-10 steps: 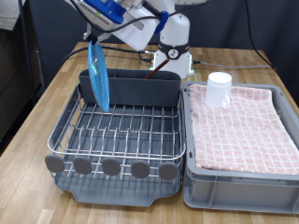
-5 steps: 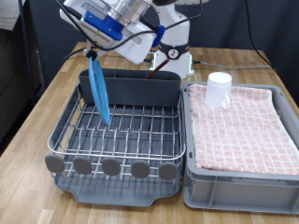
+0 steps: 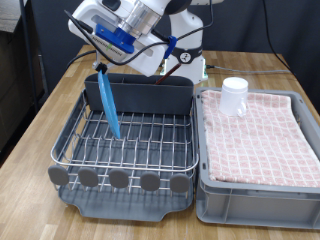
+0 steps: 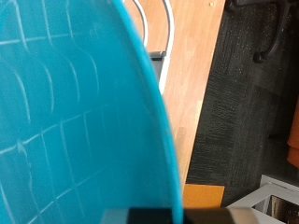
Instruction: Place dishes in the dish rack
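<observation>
Gripper (image 3: 103, 64) clamped on plate (image 3: 107, 103), being lowered edge-on into the rack (image 3: 125, 150) near bench's left edge. Cup (image 3: 234, 96) on bin cloth (image 3: 260, 135).

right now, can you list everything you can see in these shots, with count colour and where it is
round light-blue plate: one, light blue, being lowered on edge into the rack at the exterior view's left; fills the wrist view
dark grey plastic dish rack with silver wire grid: one, on the table, exterior view's left
small white plastic cup: one, white, upside down on the checked cloth
grey bin lined with pink checked cloth: one, exterior view's right
wooden table: one, light brown, under everything
robot arm's tool: one, white and blue, at the plate's top edge; fingers visible
</observation>
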